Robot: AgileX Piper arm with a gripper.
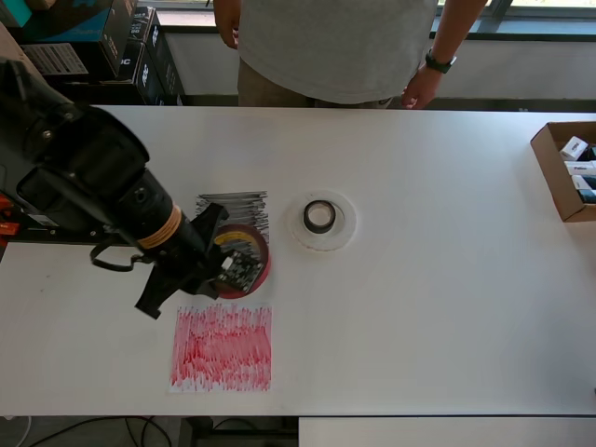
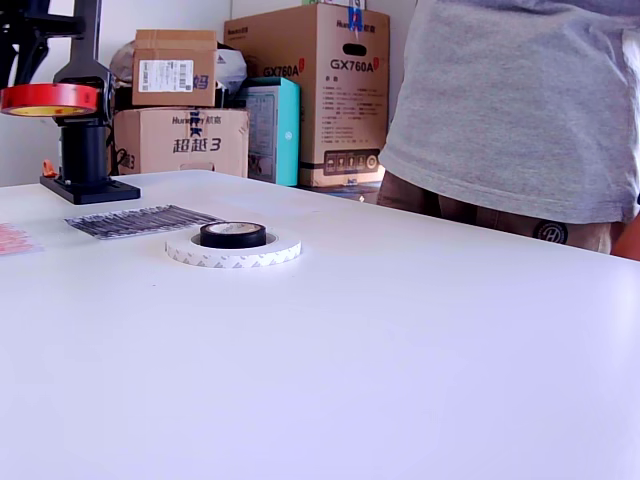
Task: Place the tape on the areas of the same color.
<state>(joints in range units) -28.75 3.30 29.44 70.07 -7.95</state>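
Three rolls: lying or hanging over a white table (image 1: 447, 279).
Dark-red roll (image 2: 50, 98): being carried in the air, level, clear of the table; overhead it is showing over part of the grey-black patch.
Gripper (image 1: 240, 264): clamping on the dark-red roll.
Black roll (image 1: 318, 216): sitting inside the whitish roll (image 1: 322, 240).
Grey-black patch (image 1: 237, 207): lying just beside the whitish roll.
Red patch (image 1: 222, 347): carrying nothing.
Person (image 2: 520, 110): standing behind the table.
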